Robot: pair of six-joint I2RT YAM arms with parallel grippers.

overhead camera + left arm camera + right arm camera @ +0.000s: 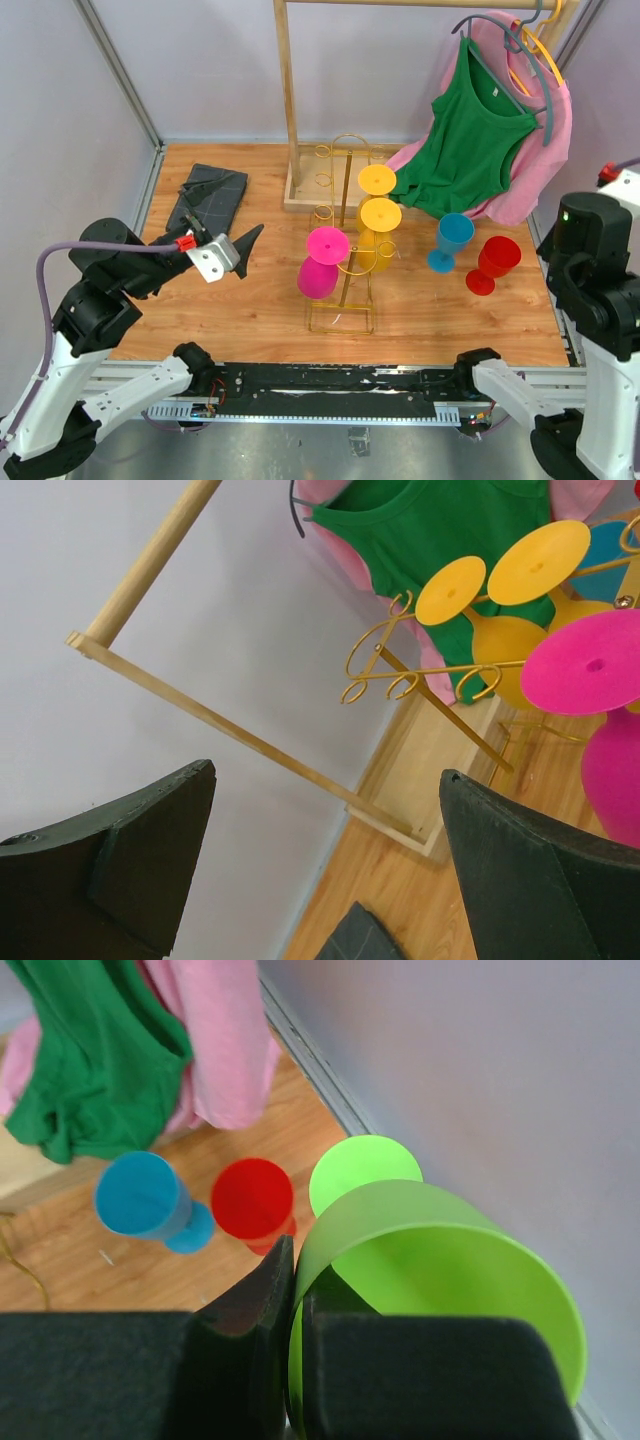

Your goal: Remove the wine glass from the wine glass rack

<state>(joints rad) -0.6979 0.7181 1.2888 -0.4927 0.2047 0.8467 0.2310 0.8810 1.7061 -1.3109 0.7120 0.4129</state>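
1. Our right gripper (293,1270) is clamped on the wall of a lime-green wine glass (450,1260), with one finger outside the bowl and the other inside it. The glass's round foot shows beyond the bowl.
2. That glass is off the wine glass rack (346,290). We hold it at the right side of the table (250,310), close to the enclosure wall.
3. The rack stands mid-table. A pink wine glass (320,268) hangs upside down on its near left side, and two yellow wine glasses (379,214) hang behind it.
4. A blue glass (452,238) and a red glass (497,260) stand upright on the table, right of the rack and near each other.
5. Our left gripper (240,248) hovers over the left of the table. Its fingers (130,860) are wide apart, hold nothing and point toward the rack.
6. At the back we see a wooden clothes rail (288,100) with a green top (470,130) over a pink garment (545,150). A dark folded cloth (208,195) lies at the far left.
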